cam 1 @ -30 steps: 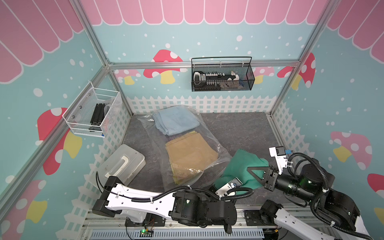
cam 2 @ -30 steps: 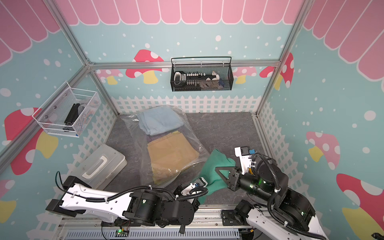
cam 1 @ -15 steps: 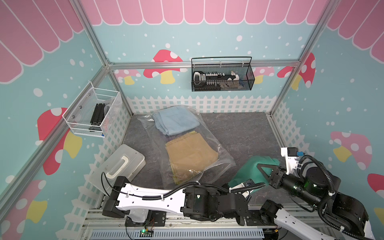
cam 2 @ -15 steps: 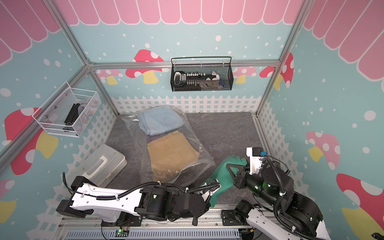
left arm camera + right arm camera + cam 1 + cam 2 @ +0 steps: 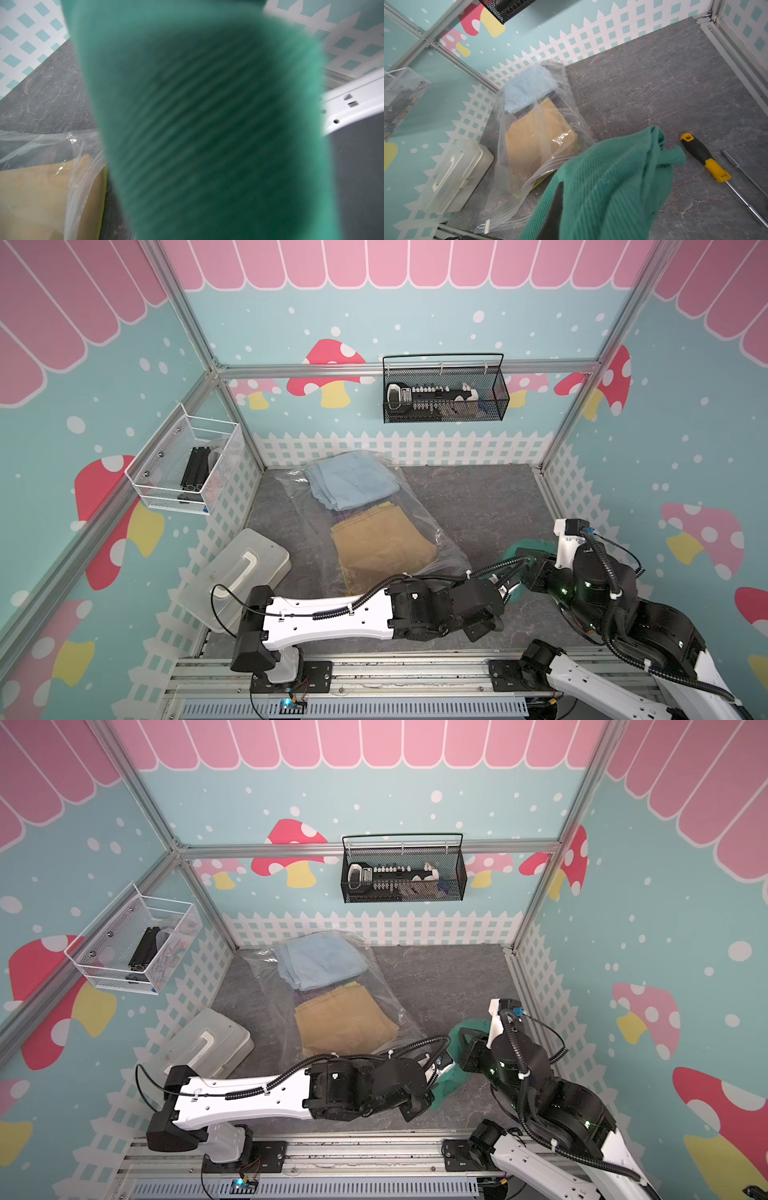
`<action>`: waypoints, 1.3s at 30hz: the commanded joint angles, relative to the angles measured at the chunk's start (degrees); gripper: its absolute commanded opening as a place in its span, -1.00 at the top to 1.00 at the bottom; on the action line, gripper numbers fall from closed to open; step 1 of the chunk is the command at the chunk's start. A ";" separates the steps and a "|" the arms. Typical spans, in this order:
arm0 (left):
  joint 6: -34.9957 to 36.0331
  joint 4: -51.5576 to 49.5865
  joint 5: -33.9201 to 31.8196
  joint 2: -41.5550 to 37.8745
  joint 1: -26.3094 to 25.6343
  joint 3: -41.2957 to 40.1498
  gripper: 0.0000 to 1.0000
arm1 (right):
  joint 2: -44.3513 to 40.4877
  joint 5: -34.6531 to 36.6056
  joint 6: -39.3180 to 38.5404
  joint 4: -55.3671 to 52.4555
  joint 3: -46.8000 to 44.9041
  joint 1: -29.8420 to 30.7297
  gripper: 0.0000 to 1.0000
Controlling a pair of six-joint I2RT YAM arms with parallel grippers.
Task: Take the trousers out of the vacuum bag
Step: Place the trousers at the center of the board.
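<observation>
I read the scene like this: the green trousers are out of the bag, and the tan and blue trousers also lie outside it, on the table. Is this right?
Not quite. The tan trousers and blue trousers lie inside the bag, not outside it: the right wrist view shows the clear plastic over both. The green trousers are indeed out of the bag.

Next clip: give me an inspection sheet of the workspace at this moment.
Surface: grey stone-look tabletop; no spills seen.
Job's things: vacuum bag holds blue trousers and tan trousers, a yellow edge beneath; green trousers are out, lifted.
Clutter: clear box beside the bag; screwdriver on the tabletop.
Grippers: left gripper and right gripper both shut on the green trousers.
Cables: black hoses along both arms; no snag seen.
Surroundings: black basket on the back wall, white basket on a side wall.
</observation>
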 commanded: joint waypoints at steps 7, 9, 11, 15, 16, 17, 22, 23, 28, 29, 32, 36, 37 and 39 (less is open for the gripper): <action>4.98 6.71 8.81 3.27 6.62 5.92 1.00 | 6.11 6.36 -4.57 3.04 4.96 -0.92 1.00; 5.57 7.06 9.48 4.46 7.44 7.23 1.00 | 7.20 6.30 -5.42 3.05 5.88 -1.50 0.99; 6.55 7.42 9.27 5.66 8.15 8.71 1.00 | 8.48 5.84 -5.89 3.12 6.49 -2.54 1.00; 8.12 7.91 9.80 7.15 9.73 11.17 1.00 | 10.39 2.73 -6.77 4.51 6.37 -5.59 1.00; 8.47 8.01 9.87 7.58 10.15 11.91 1.00 | 10.74 2.00 -7.03 5.00 6.07 -6.52 1.00; 8.68 8.02 9.91 8.14 10.68 12.72 1.00 | 11.09 1.25 -7.32 5.44 5.93 -7.54 1.00; 9.28 8.31 10.30 11.43 13.58 16.30 1.00 | 12.88 -5.77 -8.53 7.18 5.41 -15.52 1.00; 9.67 8.41 10.30 12.05 14.19 16.91 1.00 | 13.10 -7.42 -8.81 7.84 5.16 -17.44 1.00; 11.62 8.93 9.97 15.46 16.90 20.68 1.00 | 15.34 -15.04 -9.97 10.38 5.31 -25.43 1.00; 12.07 8.91 10.06 16.21 17.60 21.71 1.00 | 16.03 -16.76 -9.99 11.06 5.23 -27.09 1.00; 13.02 8.93 10.66 18.03 19.53 23.97 1.00 | 17.32 -21.35 -9.73 13.84 4.38 -31.39 1.00; 15.40 8.93 10.20 20.27 21.91 26.48 1.00 | 19.79 -26.95 -9.39 17.49 4.08 -37.03 1.00; 16.01 8.93 9.84 20.91 22.54 27.11 1.00 | 20.70 -28.62 -9.21 18.67 3.84 -38.31 1.00; 16.88 8.93 9.44 21.99 23.56 28.12 1.00 | 22.25 -31.76 -8.72 20.96 3.49 -40.38 1.00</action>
